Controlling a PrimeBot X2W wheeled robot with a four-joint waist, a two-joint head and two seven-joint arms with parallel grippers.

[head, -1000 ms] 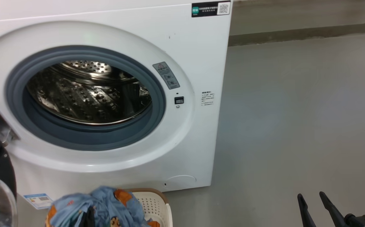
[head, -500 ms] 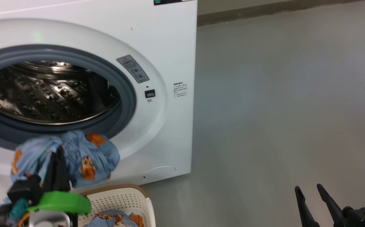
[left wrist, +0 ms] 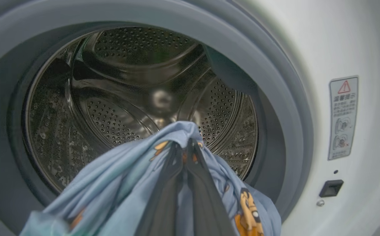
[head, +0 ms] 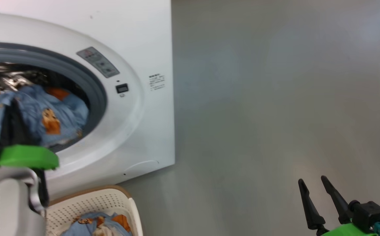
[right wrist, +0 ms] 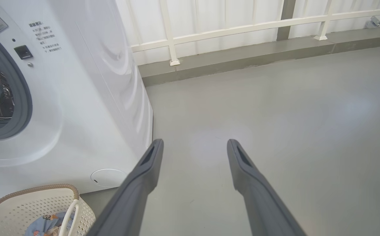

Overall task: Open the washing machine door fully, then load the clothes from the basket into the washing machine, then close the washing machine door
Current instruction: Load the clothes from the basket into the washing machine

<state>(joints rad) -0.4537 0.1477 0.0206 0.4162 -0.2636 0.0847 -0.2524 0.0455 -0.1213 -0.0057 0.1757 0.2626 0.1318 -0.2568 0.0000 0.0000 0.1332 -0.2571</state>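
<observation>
The white washing machine (head: 137, 39) stands at the left with its drum (left wrist: 127, 98) exposed inside the grey seal (left wrist: 285, 108); the washing machine door is out of view. My left gripper (left wrist: 185, 146) is shut on a piece of the clothes (left wrist: 121, 177), light blue with orange bears, and holds it at the drum's mouth (head: 45, 114). More clothes (head: 94, 226) lie in the cream basket (head: 104, 200) on the floor below the machine. Well to the right, my right gripper (head: 312, 179) is open over bare floor, its fingers (right wrist: 150, 164) wide apart and holding nothing.
Grey floor (head: 258, 114) stretches to the right of the machine. A white railing (right wrist: 229, 29) on a low kerb runs along the back. A round cover (right wrist: 108, 177) sits low on the machine's front, just above the basket (right wrist: 29, 203).
The head camera has swung right and down. My left gripper has lifted the blue garment out of the basket up to the drum opening. The right gripper stays open as before.
</observation>
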